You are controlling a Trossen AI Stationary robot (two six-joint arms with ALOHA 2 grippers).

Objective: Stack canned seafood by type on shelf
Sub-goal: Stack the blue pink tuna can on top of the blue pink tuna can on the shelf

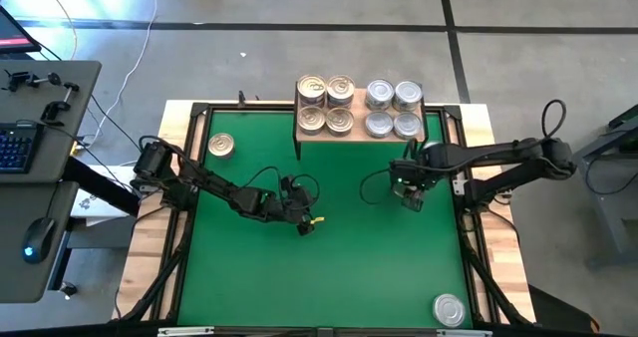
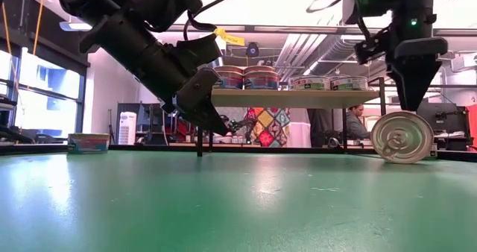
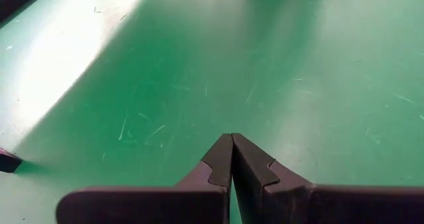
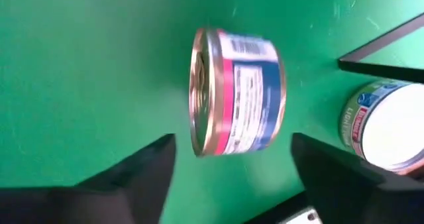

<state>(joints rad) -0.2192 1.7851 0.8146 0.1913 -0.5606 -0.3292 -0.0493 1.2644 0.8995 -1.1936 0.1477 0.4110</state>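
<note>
The shelf [image 1: 361, 138] stands at the mat's far edge. It bears golden-lidded tins [image 1: 326, 104] on its left and silver-lidded tins [image 1: 393, 110] on its right. A blue-and-pink tin [image 4: 235, 91] stands on its rim on the mat, lid toward the near edge [image 2: 402, 136]. My right gripper [image 1: 411, 195] is open just above it, fingers pointing down, one on either side, not touching [image 4: 232, 171]. My left gripper [image 1: 304, 219] is shut and empty over the mat's middle [image 3: 232, 159]. A golden tin [image 1: 220, 145] lies flat at the far left and a silver tin [image 1: 449, 309] at the near right.
Another tin with a pale lid [image 4: 387, 124] lies beside a black shelf leg [image 4: 384, 48], close to the standing tin. The green mat [image 1: 329, 277] fills the table inside a black frame. A desk with a keyboard and mouse [image 1: 30, 177] stands left of the table.
</note>
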